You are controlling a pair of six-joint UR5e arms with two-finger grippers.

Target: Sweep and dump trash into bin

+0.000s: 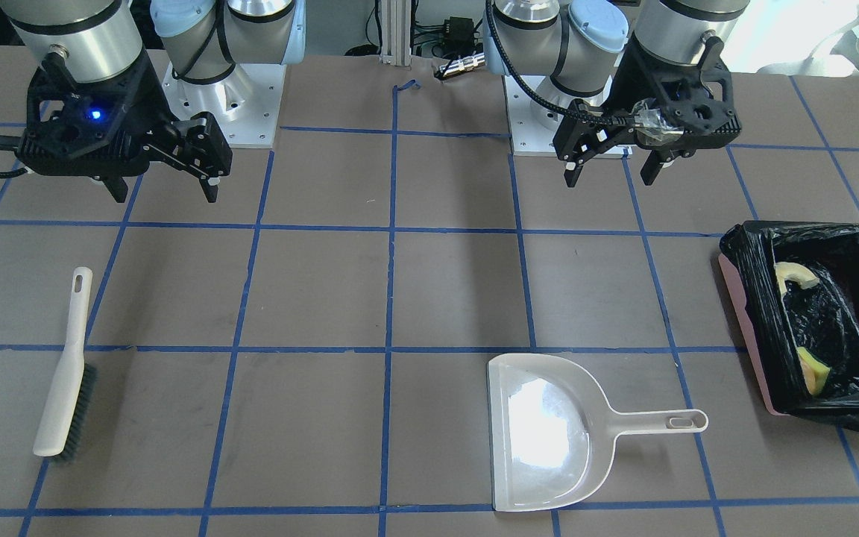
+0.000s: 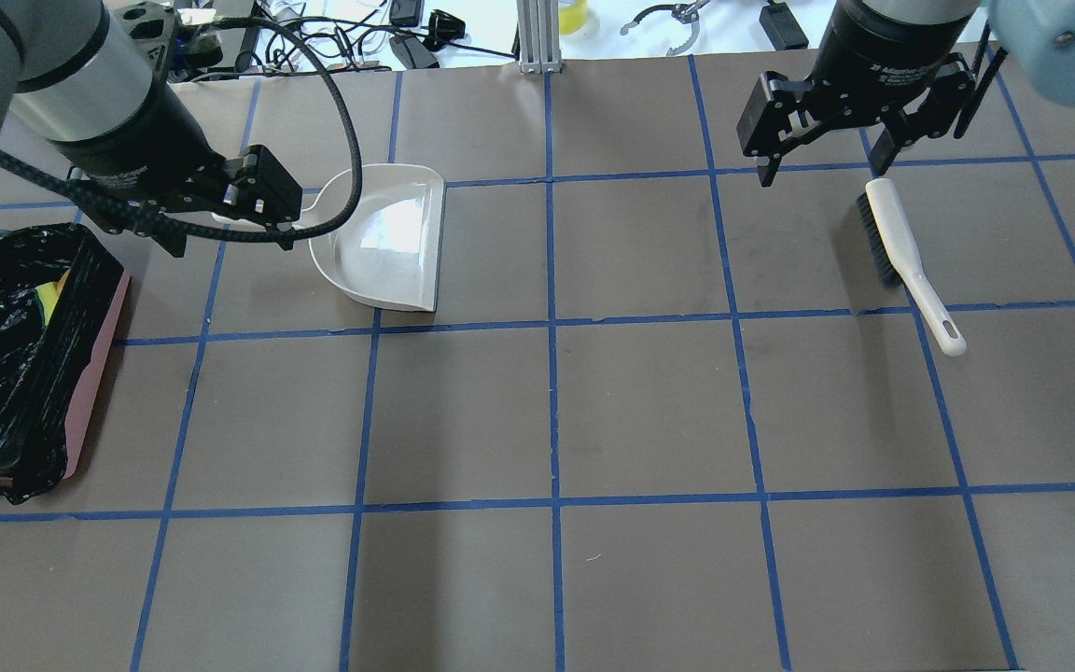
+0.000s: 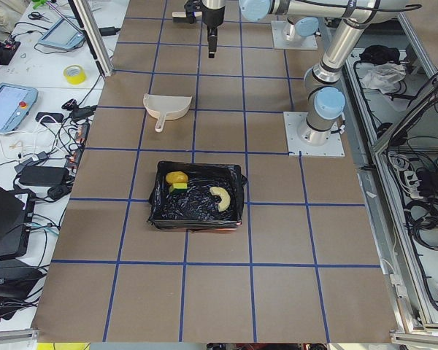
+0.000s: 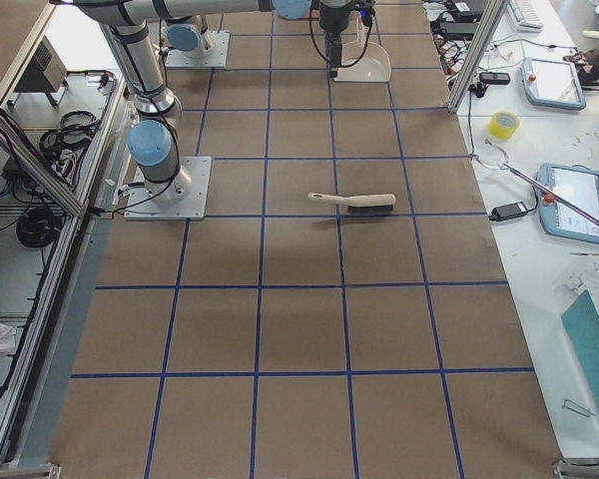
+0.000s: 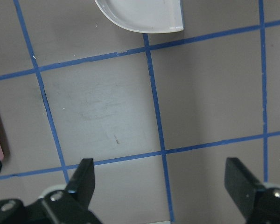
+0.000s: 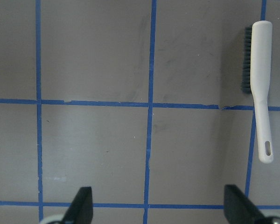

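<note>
Trash (image 1: pixel 795 276) comes to three pieces, and all three lie inside the bin (image 2: pixel 94 364) at the far left of the overhead view. From the camera at the robot's left end they read clearly: one golden-brown lumpy piece (image 3: pixel 177 178), one flat yellow-green scrap (image 3: pixel 179 188) touching it, and one curved tan-and-white piece (image 3: pixel 220 197) apart from those two, towards the robot's side of the bin. The single bin is a pink rectangular container lined with a crinkly glossy black bag that folds over its rim.

Next to the right, the left gripper (image 1: pixel 610 177) hangs above the table (image 2: pixel 649 420), fingers spread wide with nothing between them. Its wrist camera looks down on bare brown surface crossed by blue tape lines.

Just beyond it sits the one beige dustpan (image 2: pixel 360 271), flat on the table with its straight mouth facing right and its handle pointing left towards the bin. Its tray holds nothing and shows a bright glare.

Further right, past the middle of the table, the right gripper (image 2: pixel 820 174) also hangs in the air, spread wide and holding nothing.

Last comes the one beige brush (image 2: pixel 901 243), lying on the table near that gripper. Its dark bristles face left, and the handle end with the hanging hole points towards the robot.
</note>
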